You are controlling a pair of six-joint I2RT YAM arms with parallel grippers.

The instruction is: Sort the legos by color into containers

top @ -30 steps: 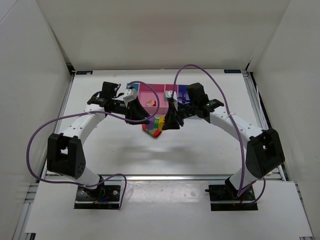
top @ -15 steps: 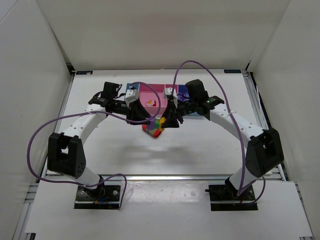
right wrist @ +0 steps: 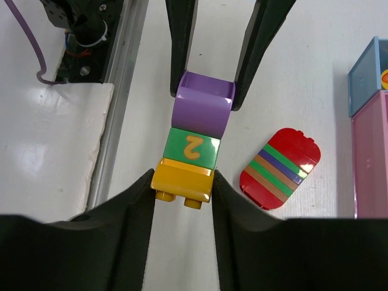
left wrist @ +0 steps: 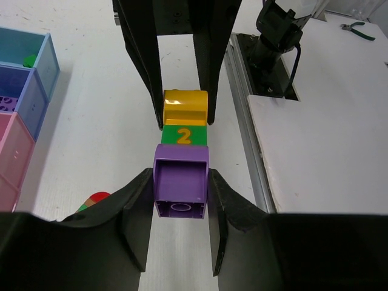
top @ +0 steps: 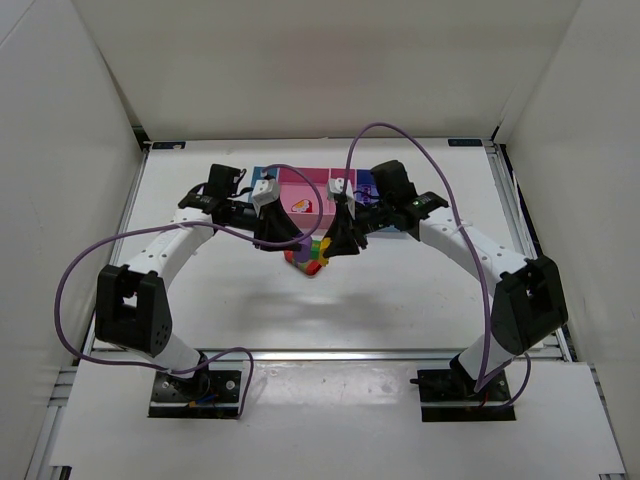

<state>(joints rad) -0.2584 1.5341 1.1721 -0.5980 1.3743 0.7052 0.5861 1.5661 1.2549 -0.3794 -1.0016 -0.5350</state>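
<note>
Our right gripper (right wrist: 182, 182) sits closer now — clamping the light, rigid-looking lego stack (right wrist: 193, 148) at orange; left gripper (left wrist: 180, 188) clamps purple.

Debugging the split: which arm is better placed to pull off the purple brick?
Left. The left hand is clamped on the purple brick; the right hand holds the yellow brick at the other end, with the green brick between.
</note>
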